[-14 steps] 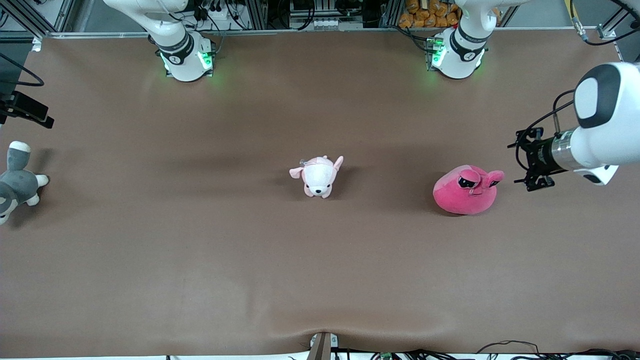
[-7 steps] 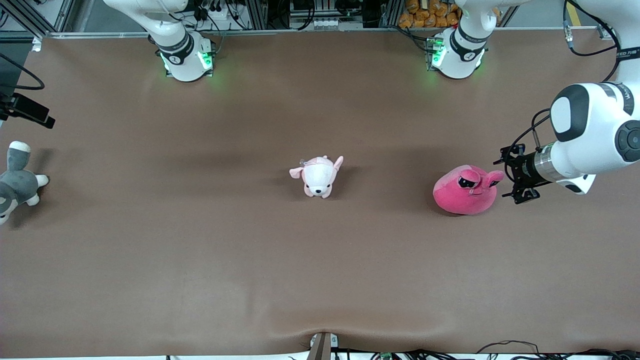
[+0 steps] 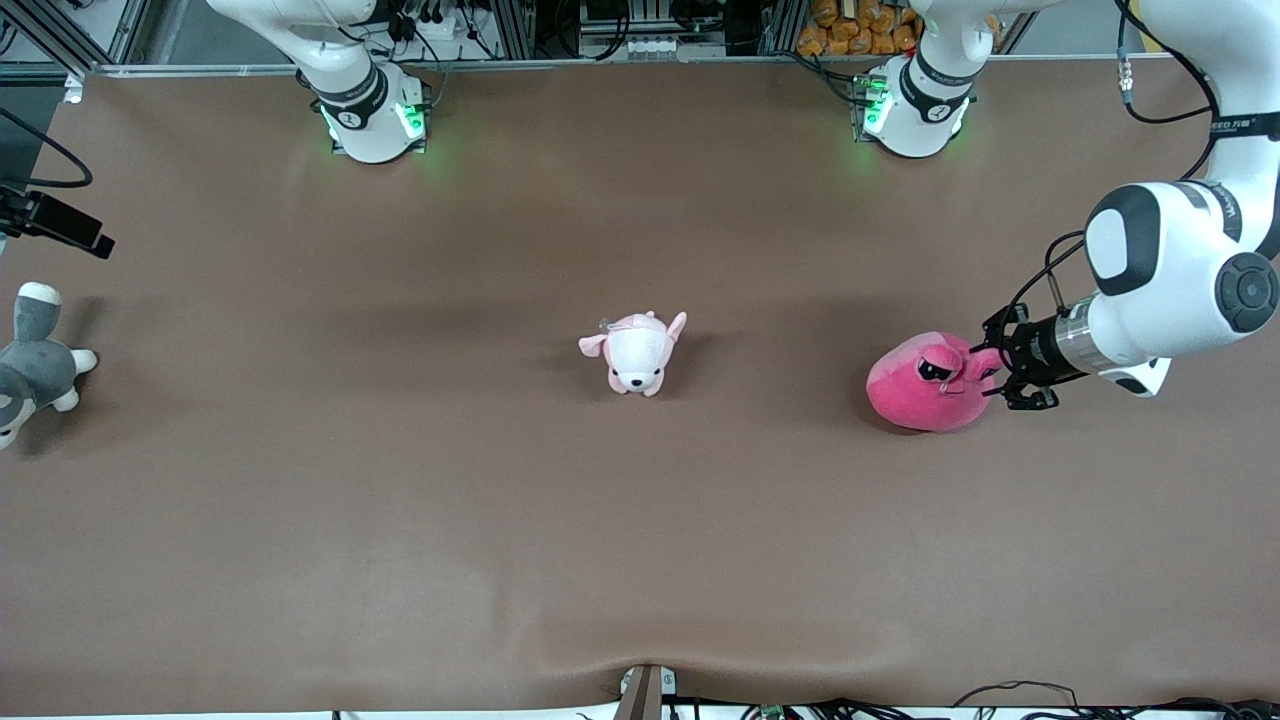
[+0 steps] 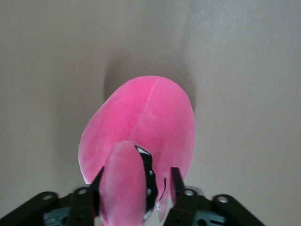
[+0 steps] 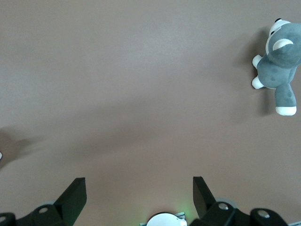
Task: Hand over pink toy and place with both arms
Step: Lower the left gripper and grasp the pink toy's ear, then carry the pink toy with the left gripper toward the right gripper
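The pink toy (image 3: 925,385) lies on the brown table toward the left arm's end, its black eyes turned up. My left gripper (image 3: 985,372) has come in low from that end, and its fingers stand on either side of the toy's stalk bumps. In the left wrist view, the left gripper (image 4: 136,176) has its black fingers (image 4: 97,188) down at the pink toy (image 4: 150,117) around one bump and the eye. My right gripper (image 5: 138,181) hangs open and empty high over bare table near its base. The right arm waits.
A small pale pink-and-white puppy plush (image 3: 637,355) sits in the middle of the table. A grey-and-white plush animal (image 3: 30,365) lies at the right arm's end and also shows as the grey plush (image 5: 280,61) in the right wrist view.
My left gripper has moved in along the table onto the pink toy, and its fingers are closing around the stalk bumps. The toy's bumps are not yet squeezed. The right arm has not moved.
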Robot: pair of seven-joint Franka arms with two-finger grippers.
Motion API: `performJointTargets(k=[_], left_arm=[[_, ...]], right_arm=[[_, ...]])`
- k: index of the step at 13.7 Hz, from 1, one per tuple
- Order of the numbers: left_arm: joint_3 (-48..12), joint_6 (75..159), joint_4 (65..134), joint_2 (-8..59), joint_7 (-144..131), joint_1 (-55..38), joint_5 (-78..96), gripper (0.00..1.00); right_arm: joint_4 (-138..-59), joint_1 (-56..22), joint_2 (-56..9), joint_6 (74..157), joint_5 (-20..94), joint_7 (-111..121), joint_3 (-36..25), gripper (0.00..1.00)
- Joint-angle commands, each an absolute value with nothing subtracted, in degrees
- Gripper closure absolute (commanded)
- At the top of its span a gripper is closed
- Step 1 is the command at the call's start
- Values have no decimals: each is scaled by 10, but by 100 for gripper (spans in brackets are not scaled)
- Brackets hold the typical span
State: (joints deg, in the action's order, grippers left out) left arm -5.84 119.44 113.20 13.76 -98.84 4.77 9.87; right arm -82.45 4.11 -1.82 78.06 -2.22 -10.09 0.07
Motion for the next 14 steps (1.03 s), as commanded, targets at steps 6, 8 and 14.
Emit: performJointTargets(k=[6,8,14], left_arm=[[-116,1122,1051,115,-1023,49,112,100],[-136,1066,991,117,-1047,48,113,100],[-238,1049,905,128,-1169,42,113,100]], right_arm=[[-824,33,-25,760,2,-211,10,0],[-824,30,-32,758,38,-282,10,0],[-819,-27,-51,792,166,-619,10,0]])
